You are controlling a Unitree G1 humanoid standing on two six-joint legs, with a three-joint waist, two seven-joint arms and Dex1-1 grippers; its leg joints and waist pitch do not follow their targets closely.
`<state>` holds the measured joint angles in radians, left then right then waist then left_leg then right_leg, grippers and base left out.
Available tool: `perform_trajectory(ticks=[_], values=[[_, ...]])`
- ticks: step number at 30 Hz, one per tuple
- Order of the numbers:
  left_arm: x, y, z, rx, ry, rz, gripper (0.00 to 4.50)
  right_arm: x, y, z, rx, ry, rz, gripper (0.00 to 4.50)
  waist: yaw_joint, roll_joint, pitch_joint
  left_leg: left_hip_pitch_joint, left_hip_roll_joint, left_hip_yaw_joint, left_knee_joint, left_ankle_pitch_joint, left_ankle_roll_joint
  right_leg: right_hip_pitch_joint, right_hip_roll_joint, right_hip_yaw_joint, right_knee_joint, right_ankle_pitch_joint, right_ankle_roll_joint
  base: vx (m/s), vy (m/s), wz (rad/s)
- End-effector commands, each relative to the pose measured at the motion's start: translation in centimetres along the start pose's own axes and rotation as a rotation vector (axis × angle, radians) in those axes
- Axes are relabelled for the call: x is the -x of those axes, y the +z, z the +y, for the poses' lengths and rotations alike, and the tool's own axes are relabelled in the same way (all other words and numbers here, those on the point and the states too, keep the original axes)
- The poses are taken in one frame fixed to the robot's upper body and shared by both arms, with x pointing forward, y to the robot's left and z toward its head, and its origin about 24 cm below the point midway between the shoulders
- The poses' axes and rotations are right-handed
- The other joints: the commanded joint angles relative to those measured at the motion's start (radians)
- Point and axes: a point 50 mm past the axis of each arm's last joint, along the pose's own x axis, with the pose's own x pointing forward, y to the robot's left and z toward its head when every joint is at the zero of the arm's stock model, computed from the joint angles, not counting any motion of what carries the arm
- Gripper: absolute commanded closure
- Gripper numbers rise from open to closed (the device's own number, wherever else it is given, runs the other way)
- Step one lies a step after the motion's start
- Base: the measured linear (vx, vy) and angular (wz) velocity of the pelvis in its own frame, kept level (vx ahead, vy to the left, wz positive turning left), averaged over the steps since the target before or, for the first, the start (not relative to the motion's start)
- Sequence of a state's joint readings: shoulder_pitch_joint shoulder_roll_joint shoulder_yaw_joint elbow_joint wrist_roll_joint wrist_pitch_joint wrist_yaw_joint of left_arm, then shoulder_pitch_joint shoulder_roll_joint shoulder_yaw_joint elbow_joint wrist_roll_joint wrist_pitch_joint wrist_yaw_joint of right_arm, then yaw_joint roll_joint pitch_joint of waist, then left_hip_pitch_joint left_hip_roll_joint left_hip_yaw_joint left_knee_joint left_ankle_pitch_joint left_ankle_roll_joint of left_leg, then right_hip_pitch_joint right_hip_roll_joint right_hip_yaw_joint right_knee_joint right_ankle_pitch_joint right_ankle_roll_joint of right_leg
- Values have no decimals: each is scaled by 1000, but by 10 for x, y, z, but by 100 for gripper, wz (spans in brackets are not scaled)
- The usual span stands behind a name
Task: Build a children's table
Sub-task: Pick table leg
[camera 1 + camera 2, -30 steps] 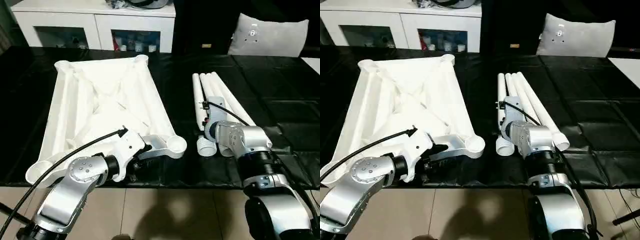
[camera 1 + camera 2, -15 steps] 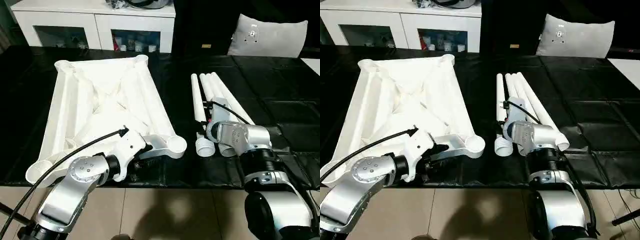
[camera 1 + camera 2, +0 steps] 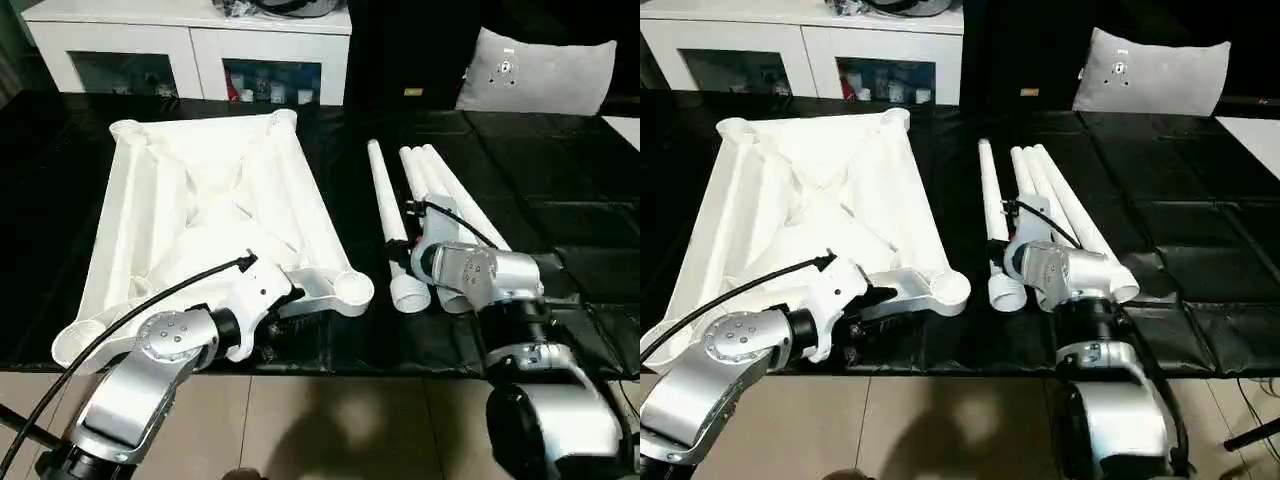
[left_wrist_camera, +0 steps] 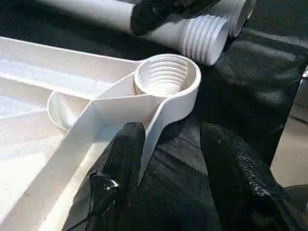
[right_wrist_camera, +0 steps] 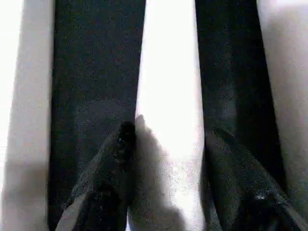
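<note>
The leg (image 3: 385, 215) I've got runs from mid-frame down to its threaded end at lower centre, angled away from the other legs (image 3: 440, 195) on its right. My right tool (image 5: 166, 139) is closed around it near that end. The grip sits low, so I reckon the long shaft could swing or slip as it lifts. The tabletop (image 3: 200, 215) lies underside up at frame left on the dark worktop (image 3: 560, 190); my left tool (image 4: 166, 139) is beside its near corner socket (image 4: 166, 77), fingers parted short of the rim.
</note>
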<state>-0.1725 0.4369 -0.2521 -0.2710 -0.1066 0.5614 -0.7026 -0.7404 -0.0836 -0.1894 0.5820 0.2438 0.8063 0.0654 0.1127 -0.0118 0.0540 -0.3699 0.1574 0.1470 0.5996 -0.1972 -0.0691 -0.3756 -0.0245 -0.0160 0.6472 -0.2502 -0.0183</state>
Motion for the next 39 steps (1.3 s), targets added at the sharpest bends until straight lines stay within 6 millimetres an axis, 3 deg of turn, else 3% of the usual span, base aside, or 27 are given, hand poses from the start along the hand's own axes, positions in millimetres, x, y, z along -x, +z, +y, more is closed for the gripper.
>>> perform_trajectory(ticks=[1, 5, 8, 12, 15, 18, 20, 24, 33, 35, 36, 37, 39], values=[[0, 7, 3, -14, 13, -23, 234, 8, 17, 3, 3, 30, -108, 265, 4, 1, -66, 10, 58, -10, -64, -2, -9, 48, -104, 45, -57, 167, -170, 0, 0, 0], [-1, 18, 13, -18, 92, -95, 234, 24, 42, 11, 79, 44, -340, 266, 7, 6, -71, 6, 56, -10, -57, 41, -3, 48, -99, 43, -50, 259, -164, 0, 0, 0], [-3, 30, 27, -4, 186, -165, 234, 36, 50, 24, -27, 258, -361, 266, 6, 8, -68, 6, 55, -13, -60, 6, 2, 52, -97, 44, -53, 244, -160, 0, 0, 0], [-6, 47, 40, 49, 264, -270, 219, 44, 51, 25, -67, 405, -390, 266, 8, 2, -68, 5, 59, -14, -61, -8, 12, 53, -102, 43, -57, 215, -172, 0, 0, 0], [-13, 73, 45, 204, 235, -452, 203, 54, 55, 23, -134, 571, -458, 266, 14, 1, -70, 5, 57, -9, -55, 0, 17, 53, -106, 45, -56, 229, -203, 0, 0, 0], [-15, 96, 53, 353, 253, -602, 165, 65, 54, 25, -132, 717, -498, 266, 29, -3, -74, 2, 62, -11, -50, 15, 43, 55, -108, 42, -52, 260, -231, 0, 0, 0], [-18, 109, 56, 458, 215, -680, 162, 73, 53, 25, -153, 801, -509, 266, 36, -12, -71, -2, 57, -10, -49, 15, 64, 55, -108, 41, -54, 240, -238, 0, 0, 0], [-22, 127, 58, 618, 101, -805, 125, 82, 48, 26, -131, 906, -511, 266, 41, -11, -68, -3, 58, -10, -49, 8, 68, 51, -109, 41, -62, 159, -218, 0, 0, 0], [-32, 137, 47, 646, 23, -789, 117, 91, 39, 36, -123, 1021, -522, 266, 48, -8, -65, -1, 64, -14, -55, -24, 52, 44, -114, 41, -74, 59, -189, 0, 0, 0], [-32, 138, 46, 660, 14, -795, 117, 93, 36, 40, -119, 1055, -523, 266, 52, 3, -66, 1, 65, -16, -55, -30, 42, 41, -113, 41, -74, 56, -185, 0, 0, 0], [-32, 138, 46, 660, 14, -795, 117, 93, 36, 40, -119, 1055, -523, 266, 52, 0, -65, 1, 64, -15, -56, -36, 41, 40, -112, 42, -77, 55, -184, 0, 0, 0], [-34, 137, 47, 668, 17, -791, 117, 95, 34, 41, -118, 1082, -524, 266, 54, 6, -66, 1, 64, -16, -55, -39, 38, 41, -112, 42, -76, 57, -183, 0, 0, 0], [-36, 135, 49, 691, 33, -788, 101, 97, 32, 41, -120, 1099, -525, 266, 55, -4, -67, -1, 64, -17, -57, -34, 39, 44, -111, 41, -76, 76, -177, 0, 0, 0]])
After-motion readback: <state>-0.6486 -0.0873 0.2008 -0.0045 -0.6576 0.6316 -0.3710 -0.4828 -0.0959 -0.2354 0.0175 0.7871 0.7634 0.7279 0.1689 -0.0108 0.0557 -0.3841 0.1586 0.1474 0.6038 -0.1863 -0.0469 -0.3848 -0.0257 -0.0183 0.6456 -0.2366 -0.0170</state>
